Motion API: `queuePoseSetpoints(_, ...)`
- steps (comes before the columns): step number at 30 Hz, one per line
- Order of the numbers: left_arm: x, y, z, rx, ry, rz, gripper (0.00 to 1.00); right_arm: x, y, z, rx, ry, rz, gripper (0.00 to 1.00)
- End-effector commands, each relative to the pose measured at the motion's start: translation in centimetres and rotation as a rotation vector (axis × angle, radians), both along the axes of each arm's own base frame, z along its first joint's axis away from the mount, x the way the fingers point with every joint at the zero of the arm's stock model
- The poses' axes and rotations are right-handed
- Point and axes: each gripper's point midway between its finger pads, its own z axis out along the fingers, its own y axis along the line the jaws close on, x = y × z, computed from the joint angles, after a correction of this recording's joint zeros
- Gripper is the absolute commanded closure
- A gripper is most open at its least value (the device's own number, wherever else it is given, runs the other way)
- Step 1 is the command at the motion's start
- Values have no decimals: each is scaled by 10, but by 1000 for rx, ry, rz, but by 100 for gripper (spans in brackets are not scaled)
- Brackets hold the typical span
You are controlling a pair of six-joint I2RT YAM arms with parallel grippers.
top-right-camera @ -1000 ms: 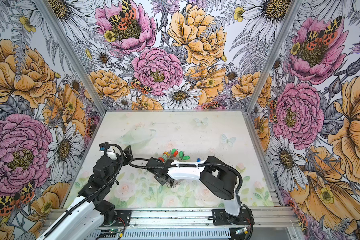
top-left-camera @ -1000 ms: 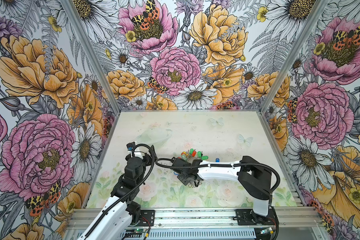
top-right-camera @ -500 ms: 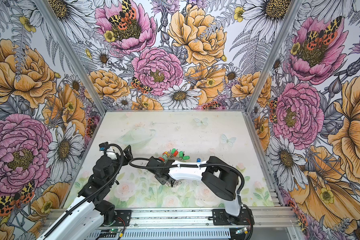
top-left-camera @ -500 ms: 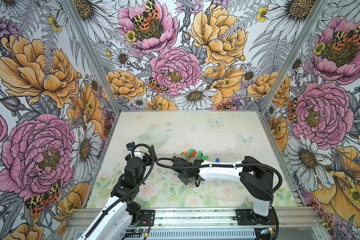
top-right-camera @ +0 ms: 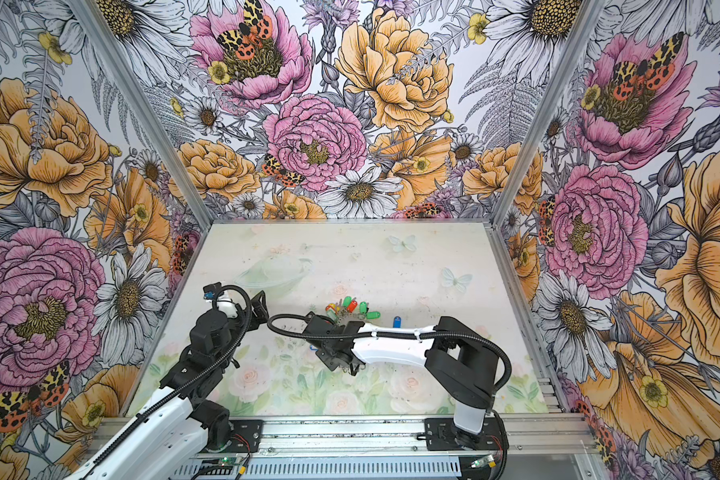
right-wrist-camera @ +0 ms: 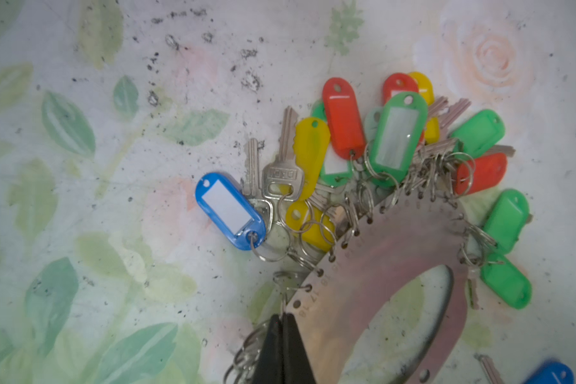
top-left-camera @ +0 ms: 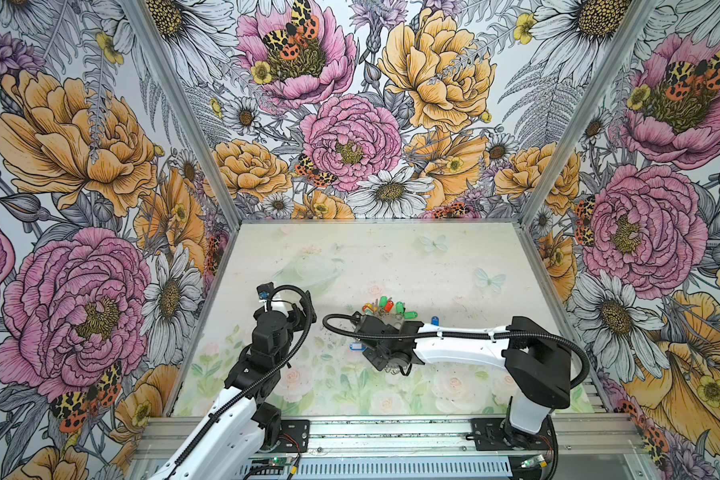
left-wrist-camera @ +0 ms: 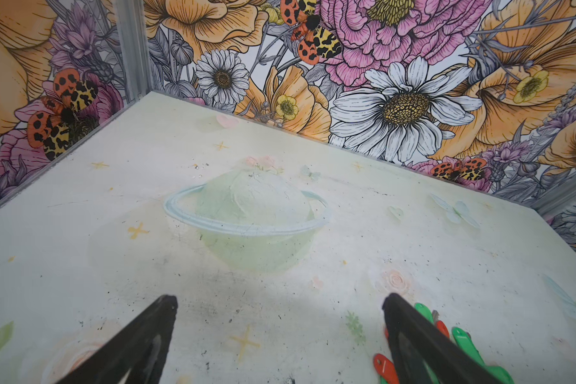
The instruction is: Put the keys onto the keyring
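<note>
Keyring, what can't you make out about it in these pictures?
Right wrist view: the keyring runs off the frame edge, so its near side is unseen.
Same view: the shut right pincer covers the rim, so what it pinches is unclear.
In both top views: the right arm covers most of the keyring; only key tags show.

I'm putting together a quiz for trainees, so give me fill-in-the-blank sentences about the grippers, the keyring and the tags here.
The left gripper is ___ and holds nothing.
The right gripper is ___ at the edge of the keyring.
The tag at the cluster's outer end, beside two silver keys, is ___.
Missing words: open; shut; blue.
</note>
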Motion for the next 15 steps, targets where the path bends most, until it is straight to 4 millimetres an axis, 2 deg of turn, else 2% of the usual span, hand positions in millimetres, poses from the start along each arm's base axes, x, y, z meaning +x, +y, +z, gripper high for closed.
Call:
queuePoseSetpoints(1,5,-16,0,-35,-3,-81,1,13,13,33,180,-48,-8,100)
queuePoseSetpoints(3,8,-26,-1,-52,-1,-128,1,18,13,41,259,-36,-19,100)
queuePoseSetpoints(7,10,-58,-3,-101,1,-292,2,29,7,60,396,-65,-33,100)
queuePoseSetpoints(15,-3,-128,3,-96,-51,-633,16,44,-16,98,676,-105,-41,100)
